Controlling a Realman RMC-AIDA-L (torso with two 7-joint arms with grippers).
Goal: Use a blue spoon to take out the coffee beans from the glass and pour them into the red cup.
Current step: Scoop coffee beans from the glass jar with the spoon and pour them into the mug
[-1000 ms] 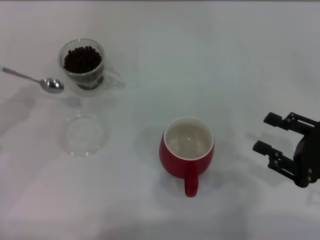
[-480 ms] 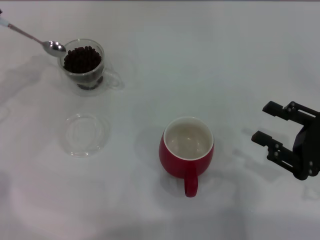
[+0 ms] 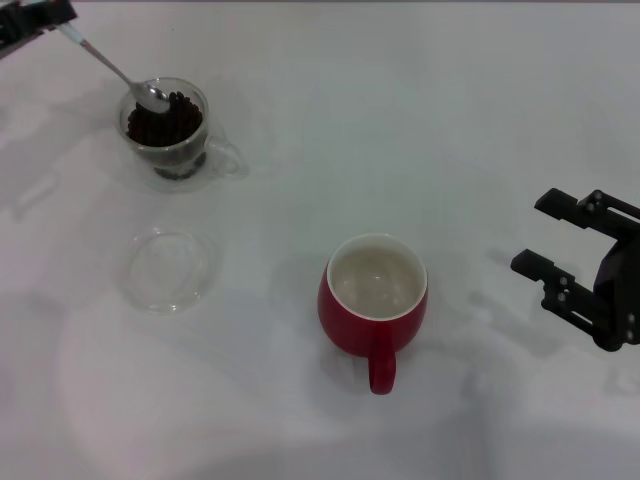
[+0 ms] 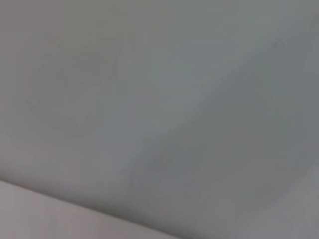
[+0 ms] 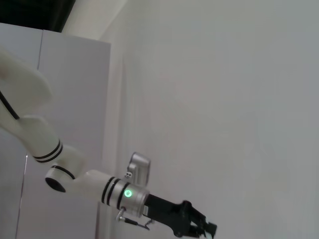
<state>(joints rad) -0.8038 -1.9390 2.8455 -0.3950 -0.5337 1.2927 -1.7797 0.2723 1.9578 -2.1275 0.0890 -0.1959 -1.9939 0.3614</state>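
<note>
Metal spoon bowl point(image 3: 153, 96) just above coffee beans point(image 3: 165, 122)

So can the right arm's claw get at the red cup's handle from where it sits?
Probably yes. The right claw is open beside the red cup, with only bare table between them, and the handle faces the robot, uncovered.

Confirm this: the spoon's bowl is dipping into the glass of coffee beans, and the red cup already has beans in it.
Not quite. The head view shows the red cup empty, with only its cream inside visible. Nor is the spoon dipping in yet: the blue spoon, held by the left gripper, has its bowl just above the coffee beans in the glass.
</note>
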